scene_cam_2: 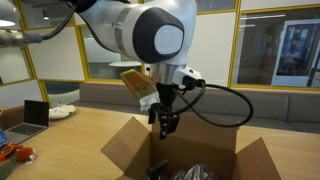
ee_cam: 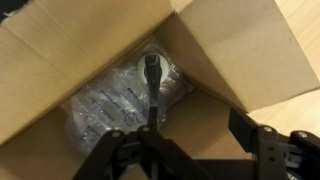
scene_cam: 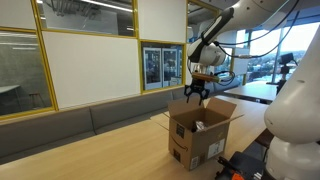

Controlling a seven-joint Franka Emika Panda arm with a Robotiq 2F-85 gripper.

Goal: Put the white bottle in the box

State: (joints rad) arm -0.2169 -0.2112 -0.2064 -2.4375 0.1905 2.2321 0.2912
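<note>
Dark gripper (ee_cam: 150,135) links are seen along the near edge of the wrist view, held over the open box (ee_cam: 235,50). From between them a thin black bar with a rounded tip is seen reaching out over a pale, crinkled plastic bundle (ee_cam: 105,100) on the box floor. Whether that bar is one of the two fingers or a black sprayer head cannot be told. The jaws are parted wide, and nothing is gripped.

In both exterior views the gripper (scene_cam: 197,95) (scene_cam_2: 162,128) is pointed straight down, just above the mouth of the box (scene_cam: 195,145) (scene_cam_2: 120,150), nearer the left flap than the right one.

The bottle cannot be picked out with certainty. In an exterior view a small pale patch (scene_cam: 200,126) is seen inside the box, right under the gripper. Whether it is the bottle or the bundle cannot be told.

The box is stood upright on a wooden table (scene_cam: 110,150) (scene_cam_2: 90,125), with a printed label (scene_cam: 213,150) on one side wall. In an exterior view a laptop (scene_cam_2: 36,112) is seen at the far left of the table, well apart from the box.
</note>
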